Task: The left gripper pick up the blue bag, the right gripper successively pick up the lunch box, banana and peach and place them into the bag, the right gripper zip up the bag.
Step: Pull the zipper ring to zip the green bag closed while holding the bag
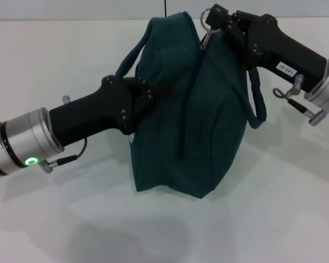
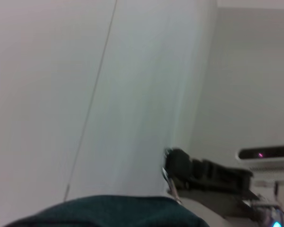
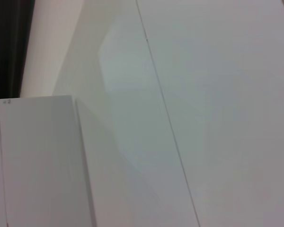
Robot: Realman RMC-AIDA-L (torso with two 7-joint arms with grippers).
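The blue bag (image 1: 197, 120) stands upright in the middle of the white table in the head view, its top closed and its inside hidden. My left gripper (image 1: 144, 99) is shut on the fabric of the bag's left side. My right gripper (image 1: 215, 22) is at the bag's top far end, shut on the metal ring zip pull (image 1: 206, 34). The left wrist view shows the bag's top edge (image 2: 109, 210) and the right gripper (image 2: 175, 171) with the pull just beyond it. The lunch box, banana and peach are out of view.
The bag's two loop handles hang down, one on its left (image 1: 132, 55) and one on its right (image 1: 257, 104). The white table (image 1: 71, 219) spreads all around the bag. The right wrist view shows white surfaces (image 3: 203, 118) and a black area at the top left.
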